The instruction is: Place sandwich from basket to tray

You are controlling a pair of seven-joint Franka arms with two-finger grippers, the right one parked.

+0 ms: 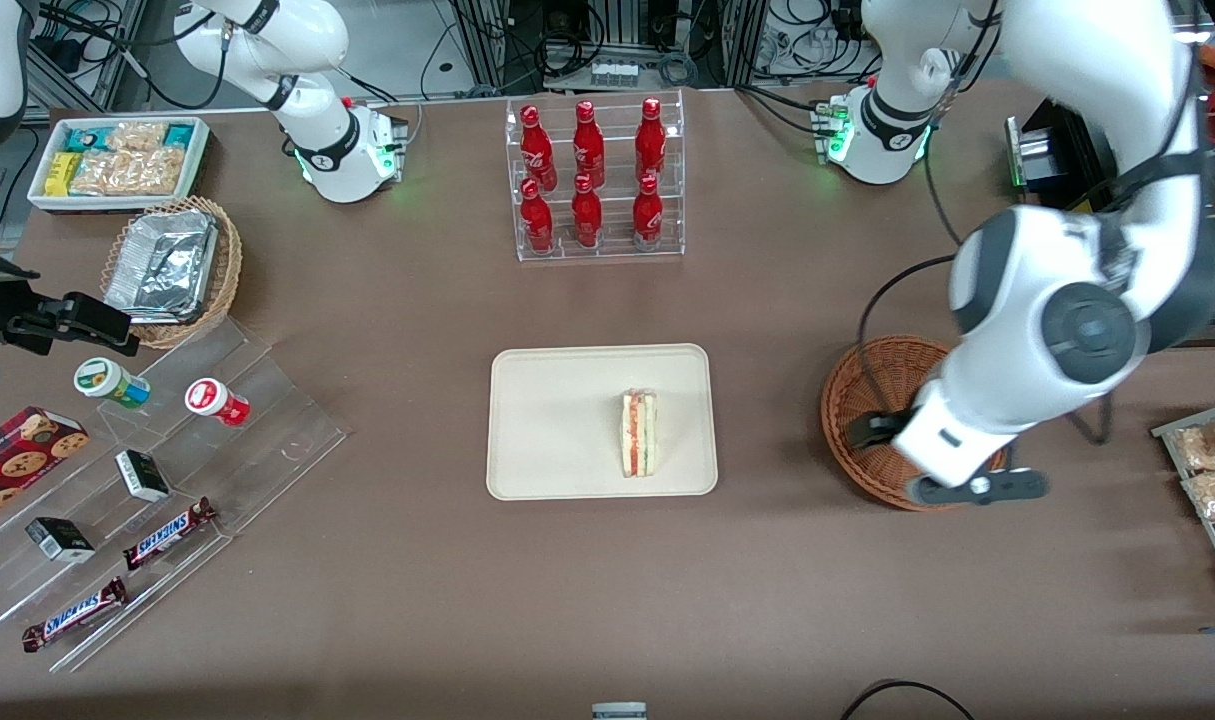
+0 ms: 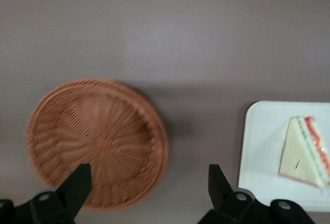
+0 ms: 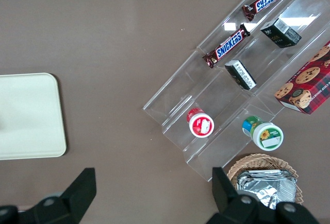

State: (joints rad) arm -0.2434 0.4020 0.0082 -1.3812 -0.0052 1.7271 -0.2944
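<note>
A: What do you have on the bench apart from the job?
B: You'll see a clear rack with six red bottles, farthest from the front camera.
A: And at the parked arm's end?
B: A white bin of snack packets, then a light wicker basket holding foil trays nearer the camera. Next comes your clear stepped stand with a green-lidded cup, a red-lidded cup, two dark boxes and two Snickers bars. A cookie box sits beside it.
A: At the working arm's end?
B: Bagged snacks on a rack.
</note>
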